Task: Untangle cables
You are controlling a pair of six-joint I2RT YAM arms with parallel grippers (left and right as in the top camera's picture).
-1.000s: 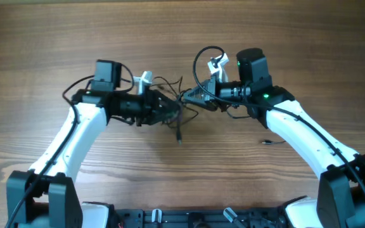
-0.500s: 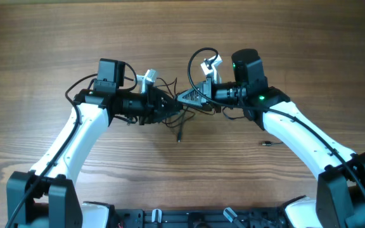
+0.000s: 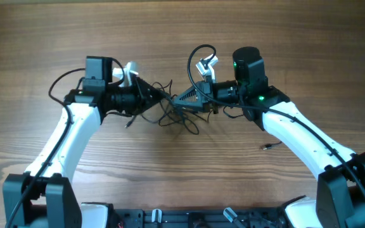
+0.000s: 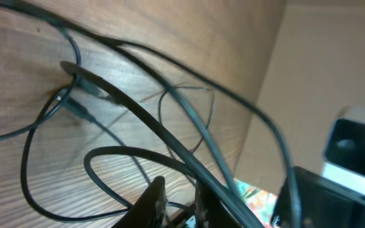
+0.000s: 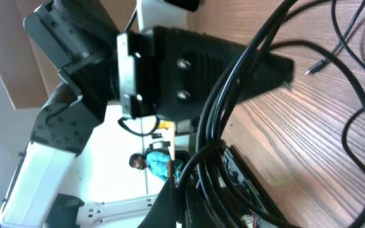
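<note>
**Right gripper clamping the cable knot, mid-table**

The cables (image 3: 177, 113) are hanging as a loose knot of thin black loops above the wooden table (image 3: 182, 38), roughly centre, between the two arms. The left gripper (image 3: 160, 95) is pointing in from the left and the right gripper (image 3: 182, 100) from the right. The tips are sitting near each other, with the knot spreading between and just below them.

Right: the jaws are pressing together on a bundle of cords. In the right wrist view, several strands are running out from between the fingers (image 5: 170, 206) toward the wood.

Left: the fingers (image 4: 149, 201) are standing almost together with only a narrow gap. One cord is passing through that gap and running taut up and away, but the jaws haven't clamped on that cord yet.

The strands between the two tips are looking stretched. The rest is drooping in slack loops toward the table.

One plug end (image 3: 127, 125) is trailing out below the left wrist. A separate small plug piece (image 3: 268, 147) is lying well apart from the knot, beside the right forearm.
</note>
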